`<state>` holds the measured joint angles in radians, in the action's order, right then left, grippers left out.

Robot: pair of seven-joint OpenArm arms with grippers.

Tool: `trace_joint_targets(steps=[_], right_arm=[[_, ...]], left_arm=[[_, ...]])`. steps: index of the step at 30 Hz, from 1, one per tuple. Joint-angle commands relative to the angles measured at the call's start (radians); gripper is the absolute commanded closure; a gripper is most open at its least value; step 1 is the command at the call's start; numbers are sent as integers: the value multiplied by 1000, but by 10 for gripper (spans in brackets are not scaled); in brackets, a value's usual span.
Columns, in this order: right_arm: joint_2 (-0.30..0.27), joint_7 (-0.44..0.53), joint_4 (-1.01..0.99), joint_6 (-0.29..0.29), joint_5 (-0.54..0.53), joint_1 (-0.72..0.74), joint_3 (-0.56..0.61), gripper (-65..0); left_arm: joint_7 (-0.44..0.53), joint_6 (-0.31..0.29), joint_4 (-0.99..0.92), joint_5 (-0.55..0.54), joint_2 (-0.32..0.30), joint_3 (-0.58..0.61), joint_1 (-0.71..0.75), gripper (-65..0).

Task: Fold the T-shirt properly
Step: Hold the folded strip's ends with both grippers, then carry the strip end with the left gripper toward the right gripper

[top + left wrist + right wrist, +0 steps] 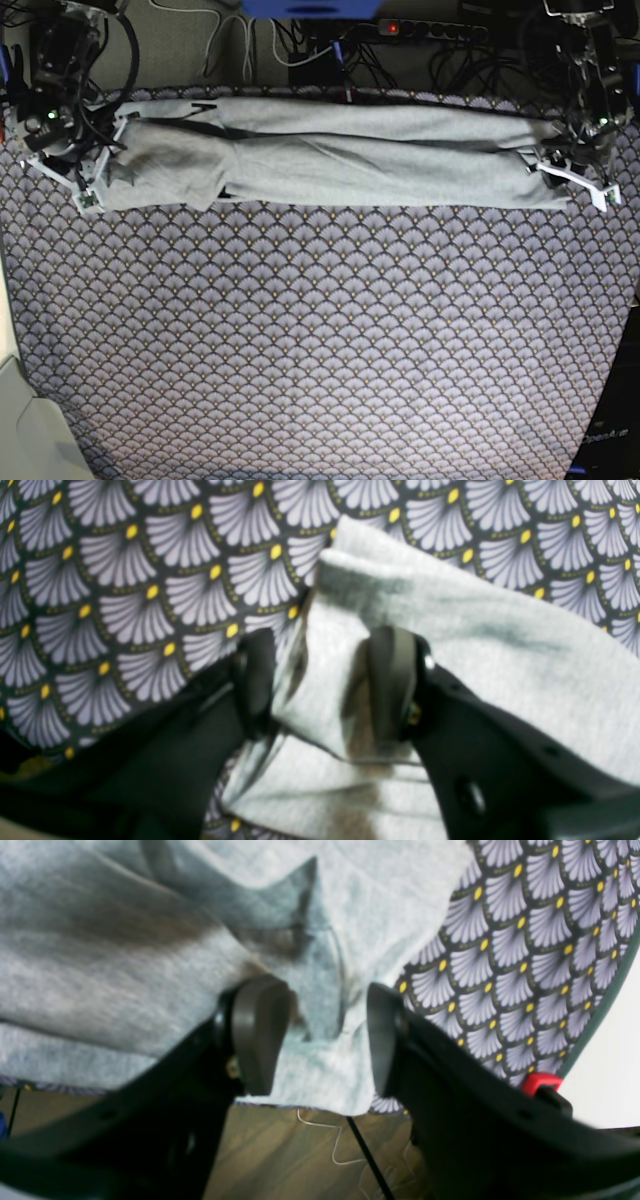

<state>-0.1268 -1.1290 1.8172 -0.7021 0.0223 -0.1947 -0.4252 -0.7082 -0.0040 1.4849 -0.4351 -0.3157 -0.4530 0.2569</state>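
The light grey T-shirt lies as a long narrow band along the far edge of the table, plain side up. My left gripper is at its right end. In the left wrist view the left gripper is open, with a bunched edge of the T-shirt between its fingers. My right gripper is at the shirt's left end. In the right wrist view the right gripper is open and straddles the hem of the T-shirt. No lettering shows.
The scallop-patterned purple-grey cloth covers the table; it also shows in the wrist views. A power strip and cables lie behind the far edge. A red clamp sits at the table's rim, and the floor shows below it.
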Motion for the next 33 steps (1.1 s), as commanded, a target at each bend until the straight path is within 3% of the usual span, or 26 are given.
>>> trace_joint_targets(steps=[1,13,20,26,33], right_arm=[[-10,10,13,4,-3,8,-2,-304],[-10,11,11,4,-3,19,-2,-304],[-10,11,9,4,-3,28,-2,-304],[-10,11,9,4,-3,28,-2,-304],[-10,11,9,4,-3,28,-2,-304]], left_arm=[[-8,-4,1,-1,-15,-7,-3,-303],[-3,-4,-131,-1,-12,-2,-18,-287],[-6,-4,-128,-1,-12,-2,-17,0],[-8,-4,-117,-1,10,-7,-15,-1],[-61,-3,291,-1,106,0,78,-1]])
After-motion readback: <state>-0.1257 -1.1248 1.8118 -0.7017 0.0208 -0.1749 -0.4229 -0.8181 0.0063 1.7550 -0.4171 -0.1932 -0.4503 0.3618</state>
